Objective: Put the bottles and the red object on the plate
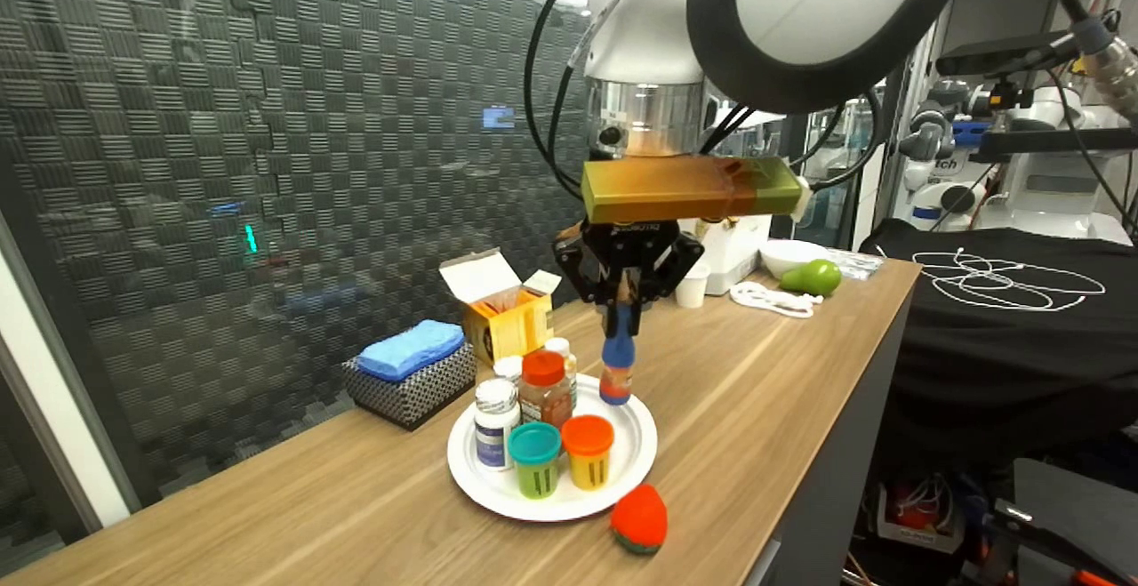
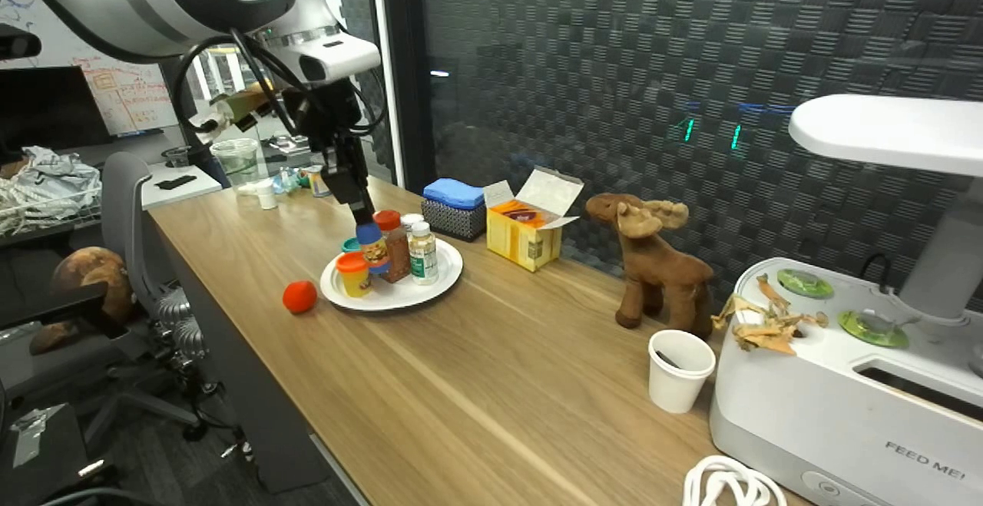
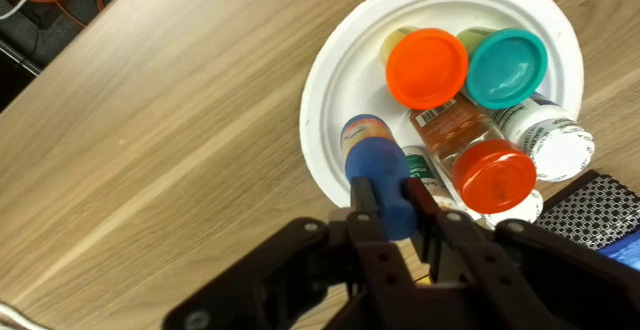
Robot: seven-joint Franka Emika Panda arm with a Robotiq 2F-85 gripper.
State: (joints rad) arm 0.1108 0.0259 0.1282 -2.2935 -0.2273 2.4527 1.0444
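while black fingers [image 3: 364, 197] pinch a slim blue bottle [image 3: 376, 158] over the round white plate [image 3: 345, 94], the roundish red lump [image 1: 638, 519] near the wooden table's [image 1: 782, 381] open edge seems soft and light, best gripped mid-body.

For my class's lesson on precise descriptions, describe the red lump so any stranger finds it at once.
On the wooden counter, find the round white plate. Just outside its rim, nearest the orange-lidded tub, lies a roundish red lump. Unlike the red-capped jar, it has no lid and rests on the counter, not the plate.
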